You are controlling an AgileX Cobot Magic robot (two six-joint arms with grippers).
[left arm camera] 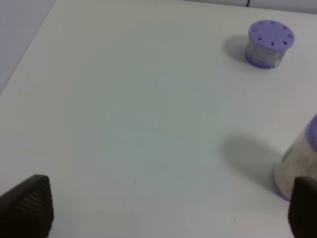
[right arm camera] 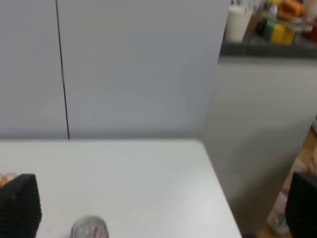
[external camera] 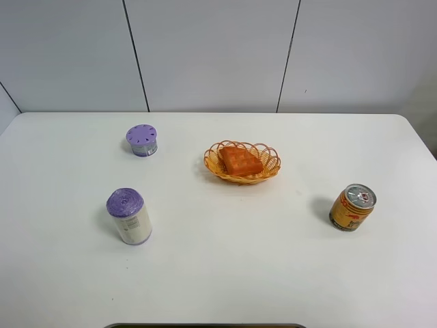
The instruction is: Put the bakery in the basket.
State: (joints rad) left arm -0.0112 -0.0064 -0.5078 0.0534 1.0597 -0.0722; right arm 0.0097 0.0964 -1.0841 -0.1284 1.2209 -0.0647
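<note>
The basket (external camera: 273, 164), an oval orange-yellow weave with a looped rim, sits at the middle back of the white table. The bakery (external camera: 240, 161), a flat orange-brown wedge, lies inside it. Neither arm shows in the exterior high view. My left gripper (left arm camera: 166, 208) is open and empty, its dark fingertips (left arm camera: 27, 206) wide apart above bare table at the left. My right gripper (right arm camera: 161, 206) is open and empty, fingertips (right arm camera: 20, 203) wide apart, held over the table's right side and facing the back wall.
A gold-orange drink can (external camera: 352, 207) stands at the right; its top shows in the right wrist view (right arm camera: 89, 229). A low purple-lidded tub (external camera: 141, 140) (left arm camera: 270, 43) and a white cylinder with a purple lid (external camera: 128, 216) (left arm camera: 299, 166) stand at the left. The table's right edge (right arm camera: 218, 188) is near.
</note>
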